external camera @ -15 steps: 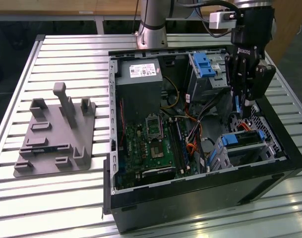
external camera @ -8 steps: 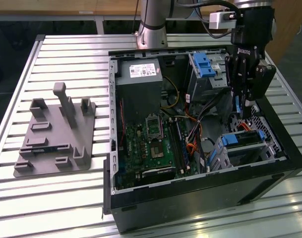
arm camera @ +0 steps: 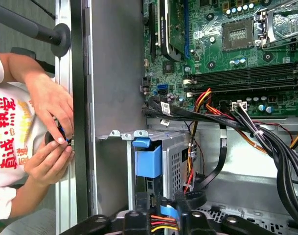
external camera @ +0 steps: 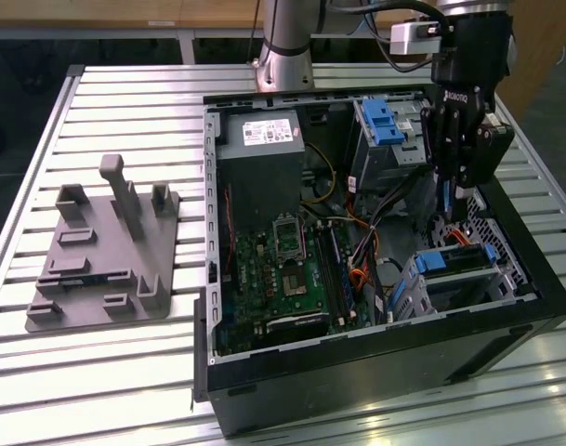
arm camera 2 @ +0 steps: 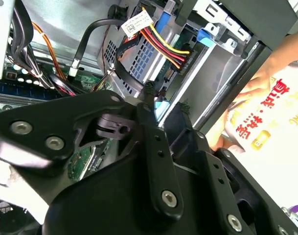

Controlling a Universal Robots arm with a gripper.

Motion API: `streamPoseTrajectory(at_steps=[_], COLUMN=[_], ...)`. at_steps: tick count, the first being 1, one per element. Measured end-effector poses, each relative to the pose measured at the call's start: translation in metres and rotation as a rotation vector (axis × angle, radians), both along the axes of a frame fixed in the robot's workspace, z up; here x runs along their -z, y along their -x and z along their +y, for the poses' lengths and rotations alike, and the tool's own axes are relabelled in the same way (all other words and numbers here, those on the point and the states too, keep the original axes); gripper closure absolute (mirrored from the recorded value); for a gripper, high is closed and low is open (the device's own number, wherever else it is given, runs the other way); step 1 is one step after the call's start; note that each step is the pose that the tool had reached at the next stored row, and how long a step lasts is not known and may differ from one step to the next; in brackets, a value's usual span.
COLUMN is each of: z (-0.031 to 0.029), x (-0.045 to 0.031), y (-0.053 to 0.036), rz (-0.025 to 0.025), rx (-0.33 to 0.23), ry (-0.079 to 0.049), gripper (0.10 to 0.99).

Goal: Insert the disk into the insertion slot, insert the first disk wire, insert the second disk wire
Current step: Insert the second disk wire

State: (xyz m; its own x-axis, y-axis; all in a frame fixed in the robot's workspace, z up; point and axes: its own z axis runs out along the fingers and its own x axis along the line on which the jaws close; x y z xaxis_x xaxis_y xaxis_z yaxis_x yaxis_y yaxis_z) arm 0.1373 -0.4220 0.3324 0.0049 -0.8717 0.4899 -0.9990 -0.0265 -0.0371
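Blue-framed disk (external camera: 447, 261) sits inside grey perforated insertion slot (arm camera: 179, 164)

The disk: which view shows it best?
The exterior view: from above, the disk sits blue-framed in the insertion slot. The first wrist view catches its blue end; so does the second wrist view.

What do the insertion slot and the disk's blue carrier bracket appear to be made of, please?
The insertion slot seems bare grey sheet metal with a dull finish: thin walls punched with rows of small holes. The disk's blue carrier bracket is probably moulded plastic, smooth with a slight sheen: uniform bright colour, rounded edges.
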Motion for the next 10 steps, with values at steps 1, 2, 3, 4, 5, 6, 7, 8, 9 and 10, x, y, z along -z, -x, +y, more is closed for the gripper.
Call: streamPoseTrajectory(at_steps=[1,2,3,4,5,6,7,8,9,10], z=[0.0000,0.0000,0.0000,0.0000,0.0000,0.0000,0.0000,0.0000,0.0000,0.0000], x=[0.0000,0.0000,0.0000,0.0000,0.0000,0.0001,0.0003,0.0004,0.0007,0.0009], y=[0.0000,0.0000,0.0000,0.0000,0.0001,0.0000,0.0000,0.0000,0.0000,0.0000], rz=[0.0000,0.0000,0.0000,0.0000,0.0000,0.0000,0.0000,0.0000,0.0000,0.0000], rx=[0.000,0.000,0.000,0.000,0.000,0.000,0.000,0.000,0.000,0.000], ry=[0.000,0.000,0.000,0.000,0.000,0.000,0.000,0.000,0.000,0.000], gripper=[0.737,0.737,0.737,0.737,0.737,0.737,0.737,0.737,0.737,0.737])
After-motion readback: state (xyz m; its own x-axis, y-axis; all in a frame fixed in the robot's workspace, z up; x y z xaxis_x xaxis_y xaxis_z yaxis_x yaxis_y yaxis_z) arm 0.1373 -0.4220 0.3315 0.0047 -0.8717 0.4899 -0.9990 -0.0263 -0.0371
